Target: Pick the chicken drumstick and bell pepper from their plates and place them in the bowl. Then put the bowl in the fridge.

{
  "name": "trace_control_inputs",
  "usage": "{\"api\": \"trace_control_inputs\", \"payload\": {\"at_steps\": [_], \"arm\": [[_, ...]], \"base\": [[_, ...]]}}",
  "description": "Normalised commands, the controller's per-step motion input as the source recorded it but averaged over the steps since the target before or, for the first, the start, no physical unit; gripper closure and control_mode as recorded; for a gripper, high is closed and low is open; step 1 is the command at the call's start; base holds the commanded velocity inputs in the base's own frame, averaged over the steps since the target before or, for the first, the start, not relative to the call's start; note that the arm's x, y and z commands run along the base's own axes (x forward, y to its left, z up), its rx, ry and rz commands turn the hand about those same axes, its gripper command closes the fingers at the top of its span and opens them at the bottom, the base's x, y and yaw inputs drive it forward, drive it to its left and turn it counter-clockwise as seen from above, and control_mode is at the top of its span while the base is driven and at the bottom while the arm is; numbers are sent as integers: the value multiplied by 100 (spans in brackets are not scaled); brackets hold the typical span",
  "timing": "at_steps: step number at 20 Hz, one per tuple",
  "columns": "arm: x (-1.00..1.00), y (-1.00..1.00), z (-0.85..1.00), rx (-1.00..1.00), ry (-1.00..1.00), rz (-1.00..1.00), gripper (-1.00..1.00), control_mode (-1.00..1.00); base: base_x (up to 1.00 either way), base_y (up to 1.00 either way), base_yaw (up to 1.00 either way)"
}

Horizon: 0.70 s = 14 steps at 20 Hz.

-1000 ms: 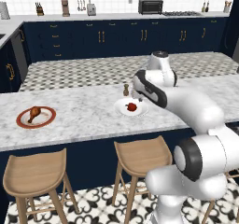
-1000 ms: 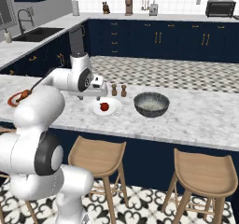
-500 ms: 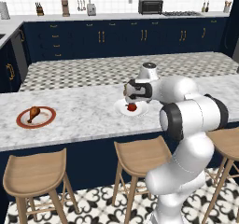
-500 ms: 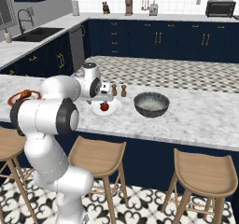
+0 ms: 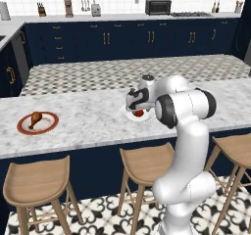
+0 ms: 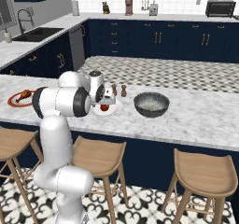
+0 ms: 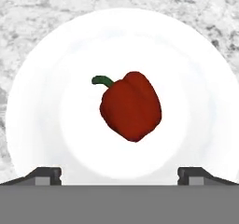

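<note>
The fridge could not be made out from where the base stood. The marble island counter [image 5: 88, 121] was seen carrying everything, three wooden stools [image 5: 37, 180] tucked under its near edge. The bowl [image 6: 151, 104] was found toward the counter's right end, apparently empty, well apart from the red-rimmed plate [image 5: 38, 123] by the left end, where the chicken drumstick [image 5: 35, 118] lay untouched. Near the middle, the plain white plate [image 7: 42, 106] was seen with the bell pepper [image 7: 131, 105] at its centre, stem turned aside.

The gripper [image 7: 119, 174] was poised directly above that pepper, jaws spread wide with nothing between them, their tips framing the plate's near rim in the hand view. The first pick was judged to be still to come, neither food item in the bowl. A straight descent was called for next, until the fingers straddled the pepper's widest part, then a firm close; the glossy, rounded skin could be expected to slip if caught off-centre.

Two small brown shakers [image 6: 118, 89] stood just beyond the plate's far edge. They were judged clear of the descent, though close to any carry toward the bowl.
</note>
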Motion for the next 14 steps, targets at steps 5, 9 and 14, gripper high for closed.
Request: {"api": "trace_control_inputs", "payload": {"at_steps": [5,9,14], "arm": [[78,3,-68,-4,0,0,-100,-100],[50,0,-45,-5,0,0,100,-100],[-13,0,0,0,4,0,100,-100]], "base": [[0,0,0],[0,0,0],[0,0,0]]}}
